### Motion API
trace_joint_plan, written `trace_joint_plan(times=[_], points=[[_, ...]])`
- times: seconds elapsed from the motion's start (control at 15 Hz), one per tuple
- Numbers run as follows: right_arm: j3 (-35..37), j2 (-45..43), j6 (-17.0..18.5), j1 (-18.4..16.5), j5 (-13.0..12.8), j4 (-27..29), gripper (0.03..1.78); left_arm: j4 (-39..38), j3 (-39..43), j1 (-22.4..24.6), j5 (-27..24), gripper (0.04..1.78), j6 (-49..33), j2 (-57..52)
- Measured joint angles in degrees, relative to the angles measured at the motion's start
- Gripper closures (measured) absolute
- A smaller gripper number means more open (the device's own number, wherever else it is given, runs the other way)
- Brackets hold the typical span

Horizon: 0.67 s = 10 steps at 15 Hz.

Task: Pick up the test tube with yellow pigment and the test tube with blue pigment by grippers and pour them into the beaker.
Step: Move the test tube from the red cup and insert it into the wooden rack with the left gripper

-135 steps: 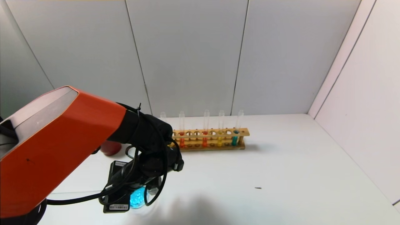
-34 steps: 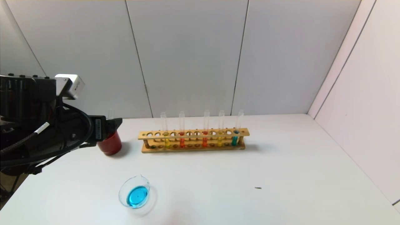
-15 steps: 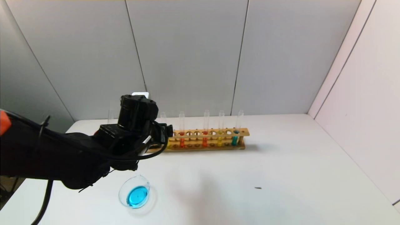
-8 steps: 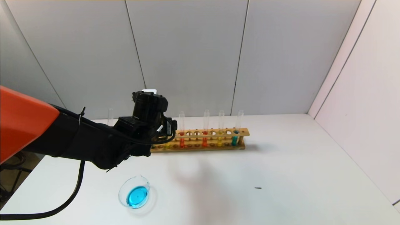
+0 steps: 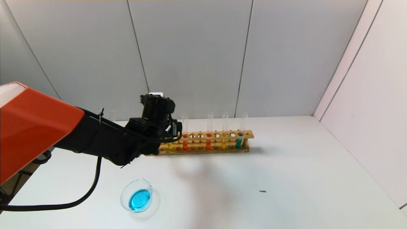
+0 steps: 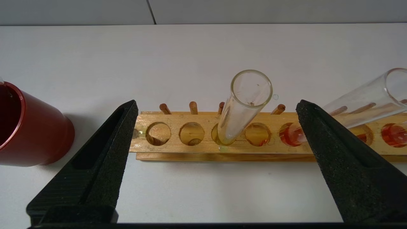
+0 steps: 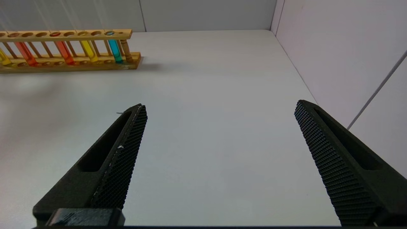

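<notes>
My left gripper is open at the left end of the wooden rack. In the left wrist view its jaws stand wide on either side of the test tube with yellow pigment, which stands in the rack untouched; its yellow liquid shows in the head view. A second yellow tube stands further right. A tube with cyan-blue liquid stands at the rack's right end. The beaker holds cyan-blue liquid near the table's front. My right gripper is open and empty over bare table.
Two orange-red tubes stand in the rack. A dark red cup stands left of the rack, hidden by my arm in the head view. A clear tube top shows behind the arm. White walls close the back and right.
My left arm swung from the far left over the red cup to the rack's left end, its gripper moving right and forward. The beaker and the rack have not moved.
</notes>
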Motion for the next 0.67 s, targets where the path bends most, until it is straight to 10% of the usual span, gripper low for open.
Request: trace_joint_plan(times=[0.4,0.67], points=[[0.00,0.00,0.00,0.00,-0.02,0.00,0.11,-0.13,-0.96,0.04,0.00,0.09,0.40,1.29],[0.00,0.00,0.00,0.00,-0.02,0.00,0.11,-0.18,-1.07,0.06,0.09,0.44,0.74,1.85]])
